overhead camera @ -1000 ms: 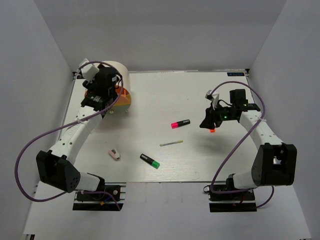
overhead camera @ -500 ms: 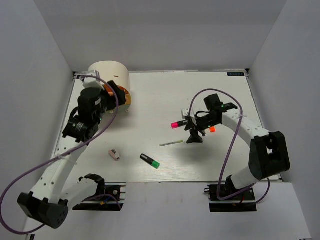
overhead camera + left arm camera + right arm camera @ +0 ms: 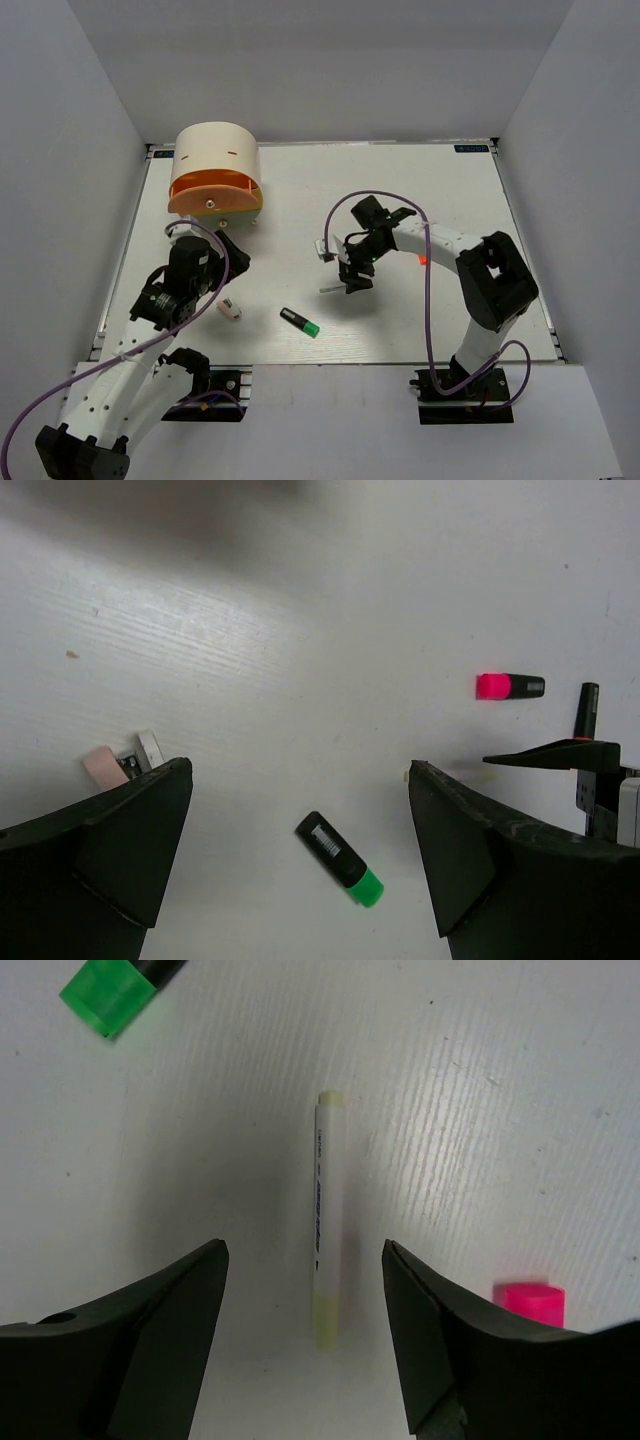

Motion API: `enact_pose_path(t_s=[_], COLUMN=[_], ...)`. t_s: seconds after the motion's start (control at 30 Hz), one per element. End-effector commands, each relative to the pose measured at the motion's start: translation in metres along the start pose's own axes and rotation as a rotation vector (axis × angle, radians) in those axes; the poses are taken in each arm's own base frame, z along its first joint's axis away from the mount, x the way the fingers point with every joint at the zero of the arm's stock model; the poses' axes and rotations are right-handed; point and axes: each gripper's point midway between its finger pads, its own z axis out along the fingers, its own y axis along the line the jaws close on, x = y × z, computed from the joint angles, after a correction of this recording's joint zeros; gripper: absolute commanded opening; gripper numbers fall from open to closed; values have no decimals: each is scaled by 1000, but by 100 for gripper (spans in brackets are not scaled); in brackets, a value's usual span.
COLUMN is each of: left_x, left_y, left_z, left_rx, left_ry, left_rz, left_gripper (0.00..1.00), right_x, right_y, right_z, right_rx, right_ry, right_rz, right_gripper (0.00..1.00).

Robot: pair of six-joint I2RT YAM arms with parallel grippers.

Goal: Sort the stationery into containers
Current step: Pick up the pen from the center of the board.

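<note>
Between the parted jaws of the right gripper [image 3: 302,1260] lies a yellow-and-white pen [image 3: 330,1220], flat on the table [image 3: 450,200], clear of both fingers. Left gripper [image 3: 300,770] hangs, jaws spread wide, to the left of the green-capped highlighter [image 3: 340,858]; eraser [image 3: 125,765] on the table, well below the fingers. Cream desk organizer [image 3: 215,170] stands far left, well apart.

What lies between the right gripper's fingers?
A pen lies flat on the table between the open right gripper's fingers, touching neither. The right wrist view shows it.
</note>
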Motion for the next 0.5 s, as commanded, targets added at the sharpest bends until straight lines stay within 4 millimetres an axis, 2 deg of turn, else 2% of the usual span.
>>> enact_pose_path(t_s=[0.0, 0.1, 0.23, 0.47], left_x=[13, 16, 18, 20], left_y=[8, 11, 15, 15], left_z=[0, -1, 1, 8], left_rx=[-20, -17, -32, -48], left_ry=[24, 21, 20, 35], left_rz=[-83, -95, -102, -98], left_gripper=[99, 99, 99, 99], right_x=[-6, 1, 12, 17], right_y=[-11, -5, -12, -25], right_z=[5, 15, 25, 36], right_rx=[39, 26, 70, 140], right_ry=[51, 85, 152, 209], right_rz=[-37, -35, -11, -5], right_gripper=[67, 64, 58, 49])
